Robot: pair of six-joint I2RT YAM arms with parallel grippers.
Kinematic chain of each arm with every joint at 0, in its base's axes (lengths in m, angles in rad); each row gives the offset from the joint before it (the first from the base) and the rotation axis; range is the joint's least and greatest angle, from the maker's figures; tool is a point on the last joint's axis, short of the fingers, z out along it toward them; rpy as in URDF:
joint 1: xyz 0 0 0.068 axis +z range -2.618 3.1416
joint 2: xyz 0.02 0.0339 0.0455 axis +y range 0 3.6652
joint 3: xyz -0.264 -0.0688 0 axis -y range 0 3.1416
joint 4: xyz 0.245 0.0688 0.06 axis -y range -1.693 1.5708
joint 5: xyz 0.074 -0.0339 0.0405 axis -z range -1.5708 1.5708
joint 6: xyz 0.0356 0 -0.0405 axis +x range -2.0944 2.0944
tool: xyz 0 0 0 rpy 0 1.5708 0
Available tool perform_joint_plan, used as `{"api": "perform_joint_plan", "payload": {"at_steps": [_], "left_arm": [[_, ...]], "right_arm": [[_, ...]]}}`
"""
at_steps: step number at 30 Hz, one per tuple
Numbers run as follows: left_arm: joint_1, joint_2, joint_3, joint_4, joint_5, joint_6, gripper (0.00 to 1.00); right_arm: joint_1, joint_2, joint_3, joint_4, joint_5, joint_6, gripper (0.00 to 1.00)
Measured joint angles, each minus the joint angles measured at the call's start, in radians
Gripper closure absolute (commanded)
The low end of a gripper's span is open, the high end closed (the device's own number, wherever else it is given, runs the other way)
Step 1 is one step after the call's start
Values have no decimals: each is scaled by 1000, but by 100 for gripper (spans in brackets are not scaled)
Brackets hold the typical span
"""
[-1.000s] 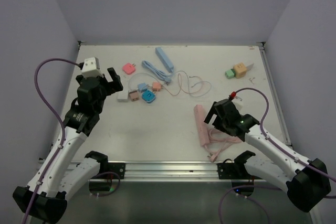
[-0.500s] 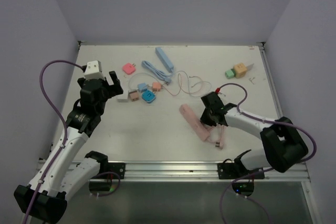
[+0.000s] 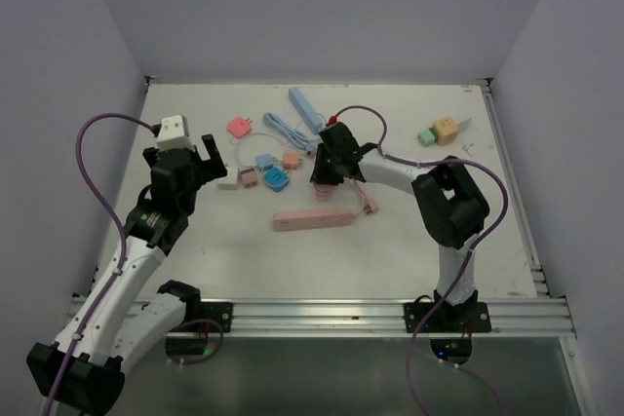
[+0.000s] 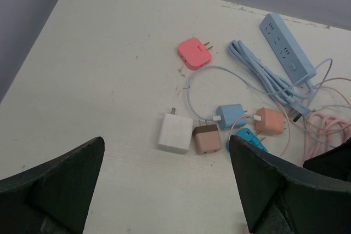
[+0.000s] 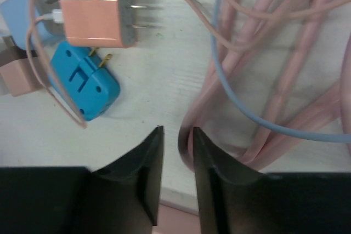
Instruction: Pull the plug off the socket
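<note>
Your right gripper [image 3: 325, 170] has swept in from the right and dragged the pink power strip [image 3: 312, 219] along, so the strip now lies well nearer you than the blue power strip [image 3: 305, 109], gripper between them. Its fingers sit almost together, just opening by the pink cord [image 5: 274, 105], while your left gripper [image 3: 198, 156] hangs wide apart. I can't see a plug freed, so that looks like a drag, not a pull-out.
</note>
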Motion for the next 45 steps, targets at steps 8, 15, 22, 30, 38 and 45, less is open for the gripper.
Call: {"api": "perform_joint_plan", "payload": {"at_steps": [8, 15, 22, 30, 38, 45], "left_arm": [[0, 0, -2, 0, -2, 1, 1], [0, 0, -2, 0, -2, 1, 1], [0, 0, -2, 0, -1, 1, 1], [0, 1, -2, 0, 6, 1, 1], [0, 11, -2, 3, 9, 1, 1], [0, 11, -2, 4, 9, 1, 1]], "right_arm": [[3, -40, 89, -95, -1, -122, 18], [-18, -205, 89, -224, 146, -158, 6], [-196, -284, 89, -273, 398, -100, 1], [-407, -206, 158, -325, 608, 3, 1], [-530, 17, 393, -367, 651, 72, 1], [-596, 164, 526, -418, 652, 106, 1]]}}
